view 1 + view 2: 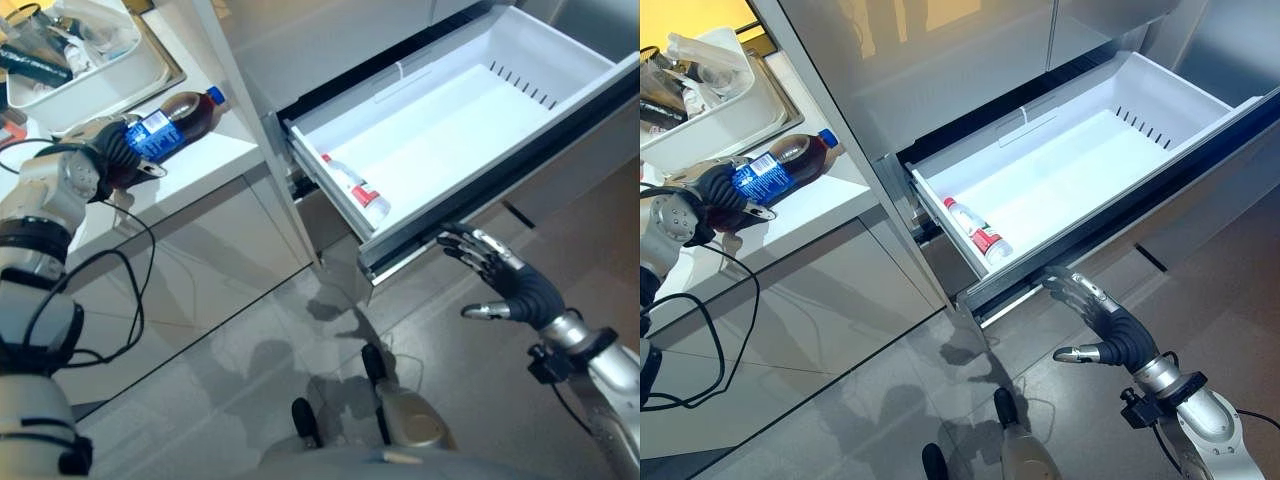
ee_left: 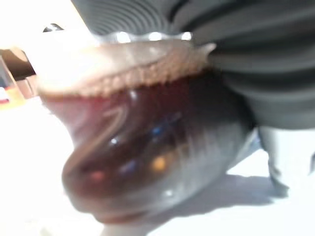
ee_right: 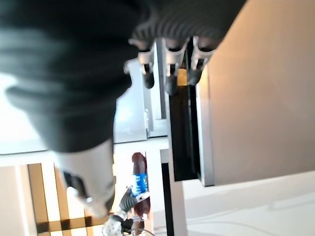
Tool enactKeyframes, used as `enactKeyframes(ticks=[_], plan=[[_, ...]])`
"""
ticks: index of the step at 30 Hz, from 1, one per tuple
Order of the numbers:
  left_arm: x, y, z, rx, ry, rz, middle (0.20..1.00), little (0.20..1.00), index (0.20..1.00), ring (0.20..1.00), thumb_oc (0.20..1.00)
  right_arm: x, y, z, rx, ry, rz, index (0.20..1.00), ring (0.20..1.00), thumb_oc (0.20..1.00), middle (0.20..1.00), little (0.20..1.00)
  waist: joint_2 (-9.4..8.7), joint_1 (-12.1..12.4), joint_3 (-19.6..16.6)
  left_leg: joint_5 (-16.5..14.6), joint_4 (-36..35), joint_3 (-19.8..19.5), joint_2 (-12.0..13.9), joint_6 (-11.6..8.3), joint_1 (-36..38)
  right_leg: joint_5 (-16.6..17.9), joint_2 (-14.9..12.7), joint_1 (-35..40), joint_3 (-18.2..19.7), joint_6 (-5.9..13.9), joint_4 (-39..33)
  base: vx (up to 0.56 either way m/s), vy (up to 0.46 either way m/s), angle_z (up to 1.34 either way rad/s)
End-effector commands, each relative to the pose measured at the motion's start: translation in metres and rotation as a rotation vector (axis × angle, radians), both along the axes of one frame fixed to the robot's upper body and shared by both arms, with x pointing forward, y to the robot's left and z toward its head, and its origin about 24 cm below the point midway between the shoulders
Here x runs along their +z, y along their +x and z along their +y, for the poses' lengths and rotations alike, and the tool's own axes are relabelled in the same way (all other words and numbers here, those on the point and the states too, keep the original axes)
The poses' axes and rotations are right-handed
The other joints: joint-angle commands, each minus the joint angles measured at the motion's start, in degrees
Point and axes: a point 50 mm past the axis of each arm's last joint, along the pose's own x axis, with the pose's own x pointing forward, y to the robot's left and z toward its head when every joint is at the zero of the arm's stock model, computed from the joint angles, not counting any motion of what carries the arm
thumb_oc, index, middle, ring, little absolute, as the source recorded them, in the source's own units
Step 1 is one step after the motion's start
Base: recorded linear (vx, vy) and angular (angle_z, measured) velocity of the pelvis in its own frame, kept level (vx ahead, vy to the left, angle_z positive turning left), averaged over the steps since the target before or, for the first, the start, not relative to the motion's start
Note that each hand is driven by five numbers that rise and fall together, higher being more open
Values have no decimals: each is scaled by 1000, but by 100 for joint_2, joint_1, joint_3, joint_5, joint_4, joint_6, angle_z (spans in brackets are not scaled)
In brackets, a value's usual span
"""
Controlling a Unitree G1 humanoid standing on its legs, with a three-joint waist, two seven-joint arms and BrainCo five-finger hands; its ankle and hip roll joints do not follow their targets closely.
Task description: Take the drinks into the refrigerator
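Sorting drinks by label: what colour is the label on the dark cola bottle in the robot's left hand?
Blue, on the dark cola bottle in the left hand; clearest in the left eye view.

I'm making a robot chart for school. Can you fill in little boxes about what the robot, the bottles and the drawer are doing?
left hand: curled round the cola bottle
cola bottle: dark drink, blue label and cap, lying tilted at the white counter
right hand: open, fingers at the front edge of the drawer
drawer: white, pulled out of the refrigerator
inside the drawer: one small bottle with a red label, lying near the front corner
white tub: on the counter, behind the cola bottle
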Motion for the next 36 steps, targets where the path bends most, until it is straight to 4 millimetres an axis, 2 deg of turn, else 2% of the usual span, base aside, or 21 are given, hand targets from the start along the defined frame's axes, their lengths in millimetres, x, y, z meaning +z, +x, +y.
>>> enactKeyframes(ticks=[1,10,24,28,29,30,31,32,33,34,36], plan=[[-15,-8,16,73,67,139,200,200,200,200,200,29,0,4,43,23,-144,1000,1000,1000,1000,1000,-438,13,104,-141,227,-358,-254,216,203,-1068,20,261,-388,210,878,0,-3,-3],[-23,-18,28,97,55,181,200,200,200,200,200,28,-2,3,44,17,-138,1000,1000,1000,1000,1000,-403,8,78,-154,213,-339,-258,220,217,-1064,29,273,-354,210,808,6,-4,-2],[-26,-20,24,65,44,186,200,200,200,200,200,25,-3,0,26,9,-126,1000,1000,1000,1000,1000,-424,61,59,-221,282,-353,-266,242,291,-1091,21,393,-373,189,787,0,0,0],[-24,-21,22,46,-5,146,200,200,200,200,200,24,-3,0,21,15,-122,1000,1000,1000,1000,1000,-433,82,57,-225,282,-353,-264,240,294,-1104,26,381,-377,183,819,0,0,0],[-22,-22,21,37,-119,62,200,200,200,200,200,23,-2,-1,11,17,-122,1000,1000,1000,1000,1000,-445,115,51,-219,284,-360,-264,239,287,-1104,26,378,-388,180,826,0,0,0],[-23,-23,22,38,-122,62,200,200,200,200,200,23,-2,-1,13,15,-122,1000,1000,1000,1000,1000,-437,105,50,-220,284,-360,-263,239,288,-1105,27,377,-388,180,827,0,0,0],[-23,-23,18,6,-265,-36,200,200,200,200,200,22,-2,-2,-1,22,-124,1000,1000,1000,1000,1000,-457,134,47,-208,277,-379,-264,237,281,-1103,22,379,-405,175,821,0,0,0],[-24,-25,19,9,-269,-36,200,200,200,200,200,22,-2,-2,3,19,-123,1000,1000,1000,1000,1000,-442,113,42,-208,275,-379,-263,237,283,-1103,23,381,-405,175,820,0,0,0],[-31,-25,16,-4,-405,-113,200,200,200,200,200,19,-1,-3,-15,27,-124,1000,1000,1000,1000,1000,-455,139,29,-199,271,-385,-261,230,279,-1101,20,381,-416,169,809,0,0,0],[-32,-26,17,-2,-408,-113,200,200,200,200,200,19,-1,-3,-13,25,-123,1000,1000,1000,1000,1000,-447,126,25,-199,270,-384,-260,230,279,-1100,20,382,-416,169,808,0,0,0],[-41,-34,18,-10,-529,-182,200,200,200,200,200,20,0,-4,-26,16,-134,1000,1000,1000,1000,1000,-455,157,0,-201,276,-395,-267,238,276,-1099,25,404,-422,158,792,0,0,0]])
